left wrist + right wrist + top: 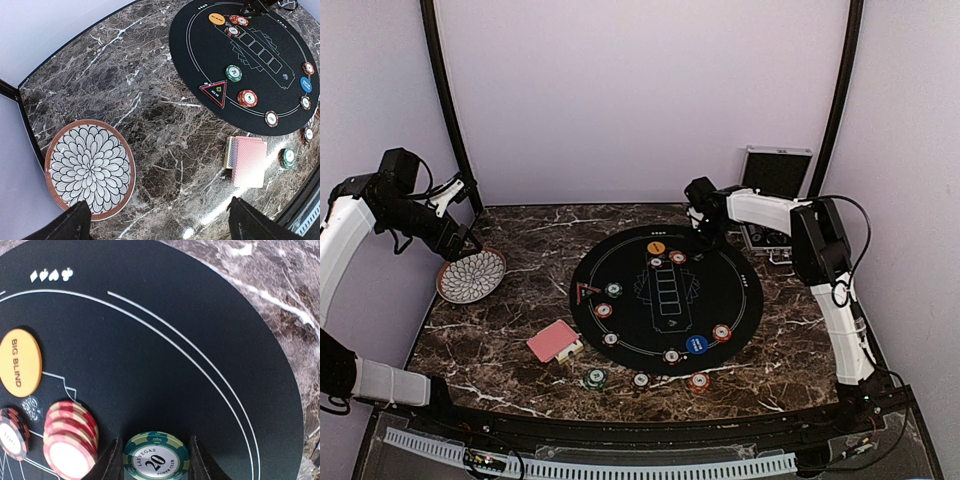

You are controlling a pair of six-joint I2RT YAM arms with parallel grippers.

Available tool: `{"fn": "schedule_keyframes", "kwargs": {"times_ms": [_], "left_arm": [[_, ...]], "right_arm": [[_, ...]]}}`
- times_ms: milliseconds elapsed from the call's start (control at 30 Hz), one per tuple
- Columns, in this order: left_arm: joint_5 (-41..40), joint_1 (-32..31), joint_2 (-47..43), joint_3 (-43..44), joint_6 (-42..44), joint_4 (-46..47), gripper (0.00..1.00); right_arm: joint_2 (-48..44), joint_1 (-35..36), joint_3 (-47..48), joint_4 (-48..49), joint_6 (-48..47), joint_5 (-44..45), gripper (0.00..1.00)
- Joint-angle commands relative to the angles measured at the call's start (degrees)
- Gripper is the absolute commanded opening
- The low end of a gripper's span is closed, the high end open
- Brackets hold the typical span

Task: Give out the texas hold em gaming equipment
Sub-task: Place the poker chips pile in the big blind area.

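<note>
A green "20" poker chip (156,456) lies face up between the fingers of my right gripper (156,454), which is shut on its rim just above the black round mat (165,340). This gripper (703,232) hangs over the mat's far edge. Beside it stand a red chip stack (70,437) and an orange "BIG BLIND" button (20,362). Several more chips sit around the mat, among them green (613,290), red (721,333) and blue (696,344). Red-backed cards (552,341) (248,160) lie on the marble, left of the mat. My left gripper (160,225) is open and empty, high above the table's left side.
A patterned white plate (471,275) (90,168) sits at the table's left edge under the left arm. A silver case (775,175) stands open at the back right. A red triangle marker (215,92) lies on the mat's left rim. Three chips, one of them green (595,378), lie off the mat near the front.
</note>
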Motion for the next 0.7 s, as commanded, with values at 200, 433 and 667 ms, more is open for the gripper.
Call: {"fn": "schedule_keyframes", "kwargs": {"times_ms": [200,433,667], "left_arm": [[0.7,-0.1,-1.3,-0.4,0.5,-1.2,0.99],[0.9,-0.1,-1.5,-0.3,0.2,-1.3,0.99],[0.5,-0.1,-1.8,-0.1,-0.1,-1.2,0.99]], "right_arm": [[1.0,-0.3,1.6,0.9,0.6,-1.5,0.38],[-0.9,-0.3,3.2,-0.3,0.2,-1.9,0.48],[-5.1,0.6,2.2,-0.5,-0.2,-2.0,0.59]]}}
